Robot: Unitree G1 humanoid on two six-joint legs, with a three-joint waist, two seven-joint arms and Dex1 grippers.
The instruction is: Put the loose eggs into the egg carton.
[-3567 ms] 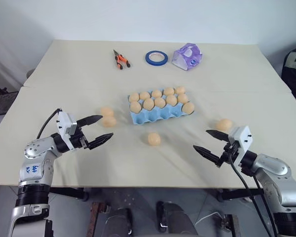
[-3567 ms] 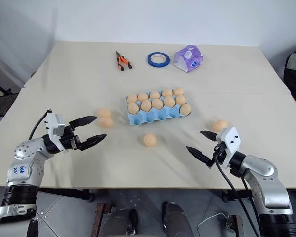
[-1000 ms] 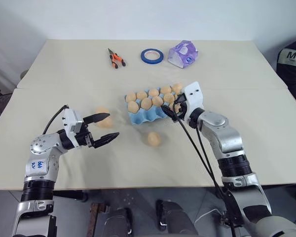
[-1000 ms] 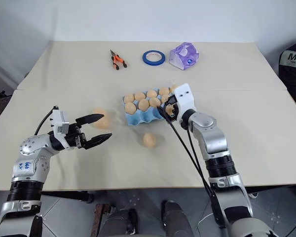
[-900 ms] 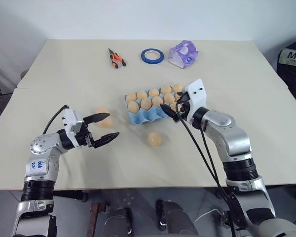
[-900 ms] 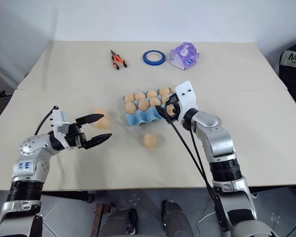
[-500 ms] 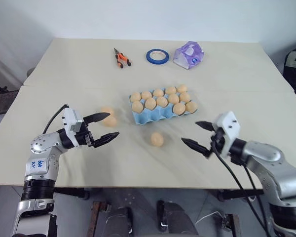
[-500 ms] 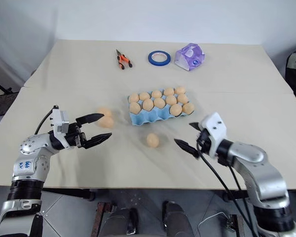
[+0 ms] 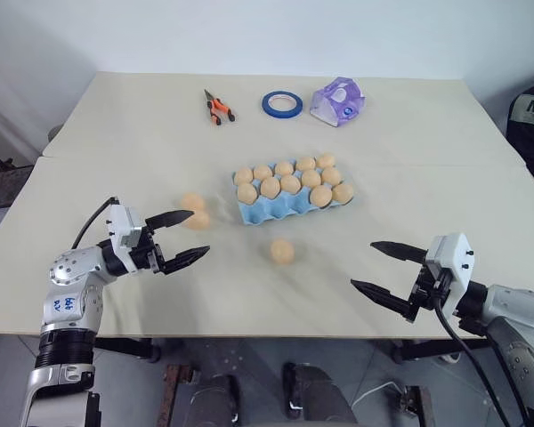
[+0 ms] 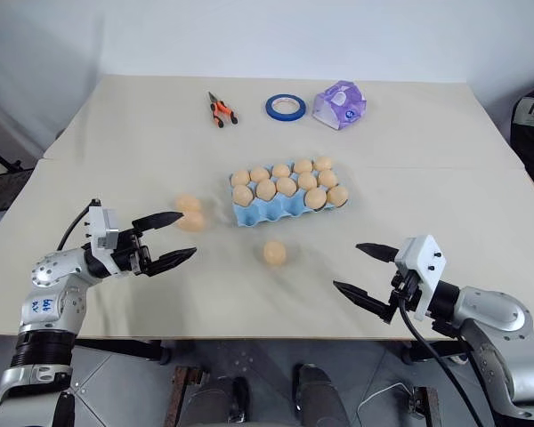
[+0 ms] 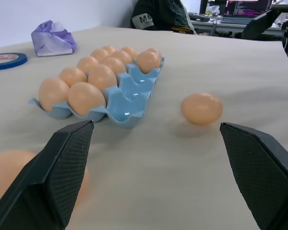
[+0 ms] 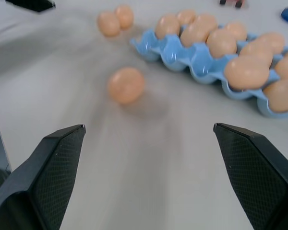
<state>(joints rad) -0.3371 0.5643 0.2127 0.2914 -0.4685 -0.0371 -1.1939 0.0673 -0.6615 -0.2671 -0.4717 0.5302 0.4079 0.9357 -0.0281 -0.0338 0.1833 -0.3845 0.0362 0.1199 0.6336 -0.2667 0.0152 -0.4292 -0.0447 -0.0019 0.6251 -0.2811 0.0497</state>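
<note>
Egg carton (image 9: 292, 197), light blue plastic, sits mid-desk (image 9: 116, 133). Ten eggs seated in it; the near row has empty cups at its left end, best seen from the left wrist.

Three loose eggs remain on the desk:
- one egg alone (image 9: 282, 251) just in front of the carton, near its middle
- a pair of eggs (image 9: 194, 211) touching each other, left of the carton and just beyond the left gripper (image 9: 182, 237)

Left gripper: fingers spread wide, nothing between them, pointing toward the carton. Right gripper (image 9: 388, 274): fingers spread wide too, empty, low over the near right part of the desk, well apart from the carton and from any egg.

Judged step: pick the next loose egg. The pair lies nearest the left fingers — likely the left arm's job.

How to do it well (judgement):
- straddle one egg of the pair across its short axis, so the neighbour is not nudged and sent rolling
- close gently; the shell is smooth and may slip or crack
- lift clear before travelling, then lower into an empty near-row cup, not onto a seated egg
- release only when the egg rests in the cup

Pliers (image 9: 218, 107), blue tape roll (image 9: 282, 104) and purple packet (image 9: 336, 100) at the far edge — not involved.
</note>
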